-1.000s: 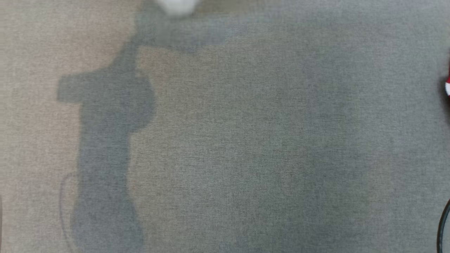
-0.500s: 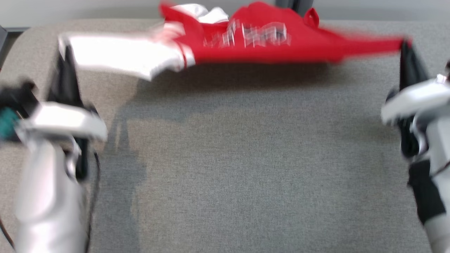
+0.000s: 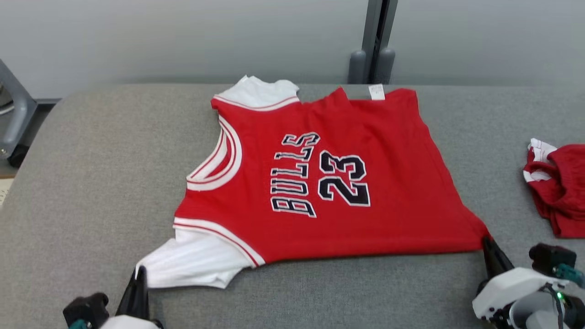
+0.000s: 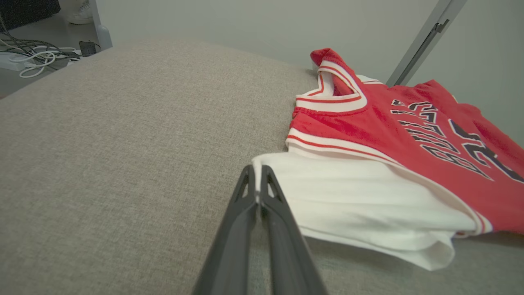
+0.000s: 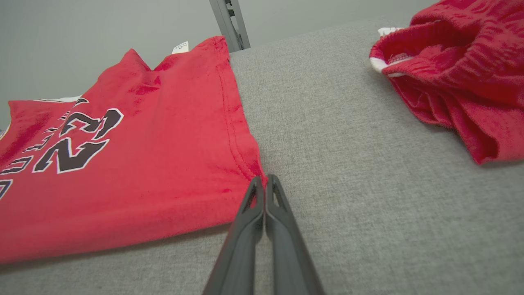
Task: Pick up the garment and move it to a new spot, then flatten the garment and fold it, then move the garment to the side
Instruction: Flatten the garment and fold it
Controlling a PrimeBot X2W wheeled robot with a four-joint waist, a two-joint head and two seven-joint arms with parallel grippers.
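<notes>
**A:** How are the arms set?

**B:** Both are low at the near edge. The left gripper (image 3: 139,276) comes up from the lower left with its fingers pointing away from the robot, lying close to the pad. The right gripper (image 3: 488,244) mirrors it at the lower right, with its pale wrist housing (image 3: 507,288) just behind.

**A:** What's under and around them?

**B:** A grey woven pad (image 3: 91,160), rounded at its far left corner. The jersey (image 3: 320,183) lies spread on it, lettering up, from the two grippers out to the far edge. Its neck is toward the robot's left and its hem toward the right, and a small white label (image 3: 377,91) shows at the far hem corner. A crumpled red garment (image 3: 560,187) sits apart from it on the right. Beyond the pad are a plain pale wall (image 3: 183,36) and a grey metal post (image 3: 377,36). The left wrist view also catches cables (image 4: 32,57) on the floor.

**A:** And the jaws?

**B:** Both pairs are pressed together. The left pair pinches the near corner of the white sleeve (image 3: 192,260). The right pair pinches the near corner of the red hem, where the fabric runs straight into the tips.
</notes>
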